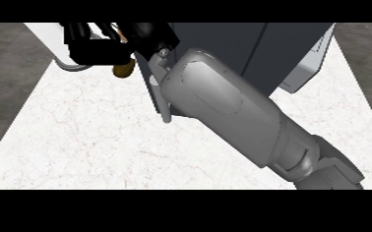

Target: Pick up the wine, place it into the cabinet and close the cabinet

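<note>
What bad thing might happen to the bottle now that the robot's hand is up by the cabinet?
1. The right hand seems curled over the wine, and only a brown end pokes out below it. The bottle might slip and land on the counter.
2. The grey forearm lies right along the edge of the dark cabinet, beside the handle. It could bump the door while the hand moves.

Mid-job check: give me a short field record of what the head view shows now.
right robot hand: top left, curled round the wine
wine: mostly hidden, brown end shows below the hand
left robot hand: not in view
cabinet: dark, at the counter's far side
counter: white marble
wine in cabinet: cannot tell
</note>
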Available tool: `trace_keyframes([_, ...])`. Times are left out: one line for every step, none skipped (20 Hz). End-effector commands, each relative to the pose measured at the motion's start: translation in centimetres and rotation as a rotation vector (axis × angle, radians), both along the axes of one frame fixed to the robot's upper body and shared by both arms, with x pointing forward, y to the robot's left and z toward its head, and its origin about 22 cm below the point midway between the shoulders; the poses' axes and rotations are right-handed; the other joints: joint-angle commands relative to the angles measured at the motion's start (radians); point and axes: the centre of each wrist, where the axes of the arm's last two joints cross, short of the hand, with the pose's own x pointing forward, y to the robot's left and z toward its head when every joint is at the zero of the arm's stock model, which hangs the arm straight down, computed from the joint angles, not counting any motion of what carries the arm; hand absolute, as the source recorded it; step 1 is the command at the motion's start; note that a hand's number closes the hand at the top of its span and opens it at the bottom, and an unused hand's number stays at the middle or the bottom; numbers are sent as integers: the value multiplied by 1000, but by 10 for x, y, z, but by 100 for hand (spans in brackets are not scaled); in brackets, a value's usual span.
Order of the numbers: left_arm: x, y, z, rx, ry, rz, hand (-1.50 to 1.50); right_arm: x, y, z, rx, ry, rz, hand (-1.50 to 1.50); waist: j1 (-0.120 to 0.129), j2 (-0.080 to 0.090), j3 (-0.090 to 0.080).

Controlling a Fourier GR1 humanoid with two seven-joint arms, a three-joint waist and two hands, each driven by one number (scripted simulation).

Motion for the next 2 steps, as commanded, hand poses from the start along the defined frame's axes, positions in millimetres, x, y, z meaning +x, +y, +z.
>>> trace_keyframes([0, -2, 1, 2, 9, 0, 150, 54, -67, -44, -33, 162, -305, 150, -35, 74, 25])
trace_keyframes([3, -2, 4, -1, 0, 5, 150, 56, -72, -33, -48, 138, -275, 150, -43, 78, 25])
